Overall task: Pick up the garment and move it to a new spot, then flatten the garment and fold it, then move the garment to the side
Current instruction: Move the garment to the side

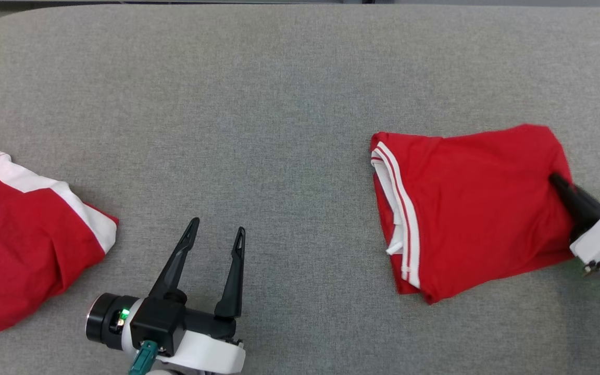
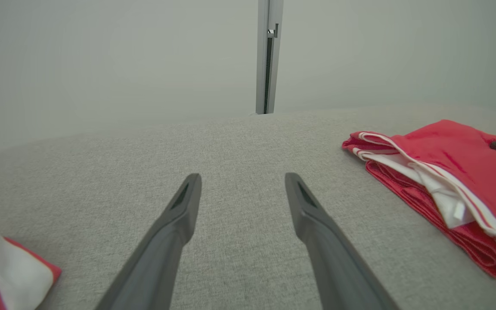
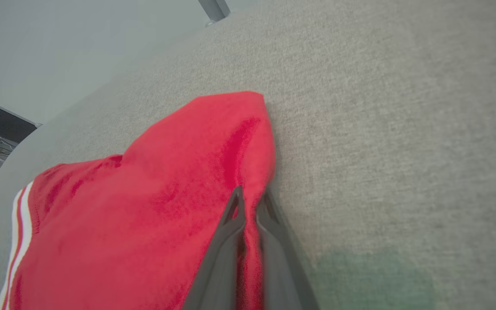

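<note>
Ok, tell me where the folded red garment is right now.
In the head view the folded red garment lies on the right of the grey table, its right edge pinched by the right gripper, well apart from the crumpled red garment at far left.

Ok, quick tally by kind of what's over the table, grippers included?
Red garments: 2 (folded garment, bunched garment)
Grippers: 2 (left gripper open, right gripper shut on the folded garment)
Total: 4
</note>
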Robot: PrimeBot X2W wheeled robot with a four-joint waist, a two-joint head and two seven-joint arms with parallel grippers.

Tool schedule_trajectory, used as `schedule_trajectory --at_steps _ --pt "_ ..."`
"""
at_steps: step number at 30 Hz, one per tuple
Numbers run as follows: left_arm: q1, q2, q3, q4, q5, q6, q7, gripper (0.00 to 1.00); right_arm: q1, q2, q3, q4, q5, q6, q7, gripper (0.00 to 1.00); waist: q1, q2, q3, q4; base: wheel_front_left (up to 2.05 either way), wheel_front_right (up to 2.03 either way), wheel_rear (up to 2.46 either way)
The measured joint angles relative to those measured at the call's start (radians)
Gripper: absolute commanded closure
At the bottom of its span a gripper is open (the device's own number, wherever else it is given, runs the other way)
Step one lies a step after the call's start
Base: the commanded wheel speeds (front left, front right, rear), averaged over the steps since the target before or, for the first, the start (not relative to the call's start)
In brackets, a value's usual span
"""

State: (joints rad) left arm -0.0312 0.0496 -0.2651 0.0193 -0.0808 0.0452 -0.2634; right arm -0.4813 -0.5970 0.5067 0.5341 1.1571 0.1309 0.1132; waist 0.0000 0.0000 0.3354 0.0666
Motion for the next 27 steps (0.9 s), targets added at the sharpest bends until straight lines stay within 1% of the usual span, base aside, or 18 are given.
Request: schedule_trajectory --at_steps 6,12,20,24,25,27 --pt "-0.041 0.000 -0.004 -0.040 0.011 -0.002 0.000 0.00 -0.136 -0.070 0.018 0.007 -0.040 0.000 -0.091 1.00 0.0000 0.0000 0.067 -0.001 0.00 0.00 0.00" --pt "-0.109 0.000 -0.025 -0.092 0.020 -0.018 0.000 0.00 -0.301 -0.163 -0.001 0.093 -0.126 0.000 -0.167 1.00 0.0000 0.0000 0.159 -0.010 0.00 0.00 0.00" --pt "-0.202 0.001 -0.041 -0.142 0.061 -0.053 0.000 0.00 -0.429 -0.305 -0.037 0.184 -0.247 0.000 -0.196 1.00 0.0000 0.0000 0.288 -0.034 0.00 0.00 0.00" --pt "-0.228 0.011 -0.049 -0.159 0.077 -0.068 0.000 0.00 -0.473 -0.356 -0.066 0.225 -0.299 0.001 -0.201 1.00 0.0000 0.0000 0.336 -0.048 0.00 0.00 0.00" --pt "-0.228 0.011 -0.049 -0.159 0.077 -0.068 0.000 0.00 -0.473 -0.356 -0.066 0.225 -0.299 0.001 -0.201 1.00 0.0000 0.0000 0.336 -0.048 0.00 0.00 0.00" --pt "-0.235 0.021 -0.052 -0.169 0.082 -0.072 0.000 0.00 -0.490 -0.379 -0.081 0.249 -0.323 0.001 -0.197 1.00 0.0000 0.0000 0.355 -0.052 0.00 0.00 0.00"
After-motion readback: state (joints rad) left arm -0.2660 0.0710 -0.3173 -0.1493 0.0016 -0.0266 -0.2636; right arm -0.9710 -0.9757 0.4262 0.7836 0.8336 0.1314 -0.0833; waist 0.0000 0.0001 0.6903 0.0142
